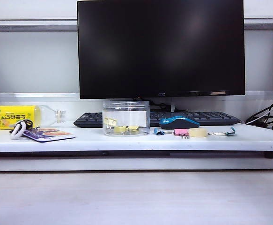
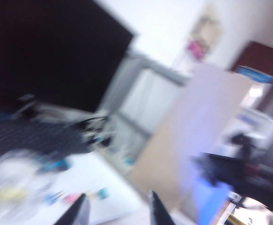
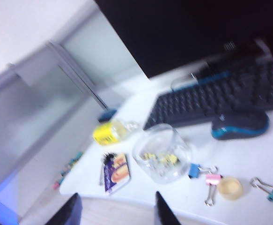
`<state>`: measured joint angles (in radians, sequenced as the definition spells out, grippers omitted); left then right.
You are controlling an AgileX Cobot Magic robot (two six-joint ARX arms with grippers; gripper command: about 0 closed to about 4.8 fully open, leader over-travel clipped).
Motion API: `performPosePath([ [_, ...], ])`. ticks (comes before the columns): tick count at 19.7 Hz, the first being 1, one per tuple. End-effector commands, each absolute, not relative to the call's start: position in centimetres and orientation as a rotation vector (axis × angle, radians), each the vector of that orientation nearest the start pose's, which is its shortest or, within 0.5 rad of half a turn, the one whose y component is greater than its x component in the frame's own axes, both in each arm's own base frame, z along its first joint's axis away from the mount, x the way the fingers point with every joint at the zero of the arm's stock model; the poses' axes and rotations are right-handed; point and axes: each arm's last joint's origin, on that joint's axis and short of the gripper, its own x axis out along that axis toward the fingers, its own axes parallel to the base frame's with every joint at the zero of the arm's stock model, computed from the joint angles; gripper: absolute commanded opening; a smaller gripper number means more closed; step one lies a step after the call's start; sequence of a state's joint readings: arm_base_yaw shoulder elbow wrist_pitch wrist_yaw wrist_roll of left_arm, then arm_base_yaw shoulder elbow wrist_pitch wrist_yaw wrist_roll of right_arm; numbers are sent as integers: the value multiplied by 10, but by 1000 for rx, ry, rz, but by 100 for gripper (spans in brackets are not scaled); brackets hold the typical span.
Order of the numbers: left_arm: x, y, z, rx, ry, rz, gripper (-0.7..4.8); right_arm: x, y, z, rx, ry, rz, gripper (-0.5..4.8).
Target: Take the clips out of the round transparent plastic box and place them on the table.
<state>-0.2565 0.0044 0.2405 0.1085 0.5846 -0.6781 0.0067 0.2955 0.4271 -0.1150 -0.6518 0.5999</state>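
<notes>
Room lies open between both grippers and the front edge of the table (image 1: 127, 140). Beyond both stand the keyboard (image 1: 197, 117) and mouse (image 3: 239, 125), then the monitor. Right gripper (image 3: 119, 210) hangs short of that edge, jaws spread, holding nothing; the round transparent plastic box (image 3: 162, 152) sits ahead of them with the clips (image 3: 160, 158) inside. Left gripper (image 2: 117, 209) also shows spread, empty jaws, the blurred box off to one side. Coloured clips (image 3: 206, 174) and a tape roll (image 3: 230, 187) lie beside the box.

Clear glossy plastic box (image 1: 126, 118), smooth matt white table (image 1: 127, 139), glossy black monitor (image 1: 160, 47)
</notes>
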Motion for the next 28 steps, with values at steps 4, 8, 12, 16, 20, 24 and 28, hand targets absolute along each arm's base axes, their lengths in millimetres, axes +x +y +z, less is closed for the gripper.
performPosePath([
  [4, 59, -34, 275, -569, 90, -914, 186, 137, 31, 304, 534, 344, 770, 203],
  [8, 79, -41, 287, -488, 278, -907, 186, 167, 71, 311, 438, 451, 916, 203],
  [12, 109, -51, 312, -400, 413, -921, 186, 186, 116, 300, 319, 549, 1019, 203],
  [16, 139, -67, 333, -227, 535, -833, 187, 199, 129, 289, 238, 573, 979, 203],
  [20, 166, -93, 333, -34, 571, -748, 187, 200, 124, 286, 150, 563, 905, 203],
  [24, 196, -113, 313, 5, 621, -744, 186, 199, 123, 285, 121, 570, 899, 203],
  [28, 224, -128, 306, 26, 662, -750, 185, 202, 115, 295, 64, 583, 839, 203],
])
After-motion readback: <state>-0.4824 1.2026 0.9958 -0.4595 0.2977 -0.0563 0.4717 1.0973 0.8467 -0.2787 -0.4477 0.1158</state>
